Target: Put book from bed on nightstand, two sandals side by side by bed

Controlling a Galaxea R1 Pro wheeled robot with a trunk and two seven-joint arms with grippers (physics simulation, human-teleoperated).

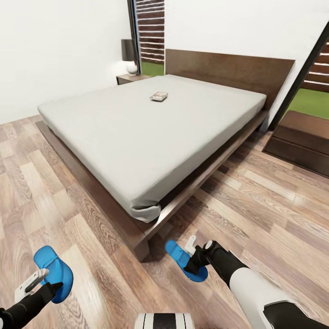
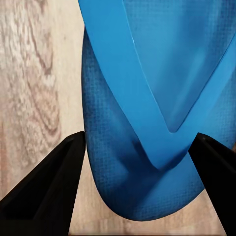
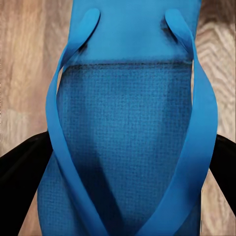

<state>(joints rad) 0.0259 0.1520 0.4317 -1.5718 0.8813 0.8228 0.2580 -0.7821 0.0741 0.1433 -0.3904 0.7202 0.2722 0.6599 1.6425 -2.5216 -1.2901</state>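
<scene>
Left sandal (image 1: 54, 270): bright blue flip-flop, being held by the left gripper (image 1: 43, 284) above the wood-plank floor (image 1: 274, 201) at the near left of the bed (image 1: 151, 132); in the left wrist view the dark fingers (image 2: 49, 191) are being seen pressed against either edge of the sole (image 2: 147, 147), so the fingers are judged to be closed on it, presumably for carrying to the bedside. Book (image 1: 159, 96): small thin paperback, being left lying flat on the pale mattress toward the headboard, well apart from both arms, not yet moved. Far nightstand (image 1: 130, 78): dark low cabinet being seen beside the headboard with a lamp (image 1: 130, 55) standing on it; a likely destination for the book. Right sandal (image 1: 185, 260): matching blue flip-flop with thin straps and a textured footbed (image 3: 128, 147), being gripped by the right gripper (image 1: 197, 262) just off the bed's near corner; its fingers (image 3: 24, 172) are being seen tight against both sides of the sole. Both sandals are being kept well apart from each other, so the side-by-side placement is judged as still outstanding. Second nightstand (image 1: 301, 137): dark drawers being seen at the right wall.
</scene>
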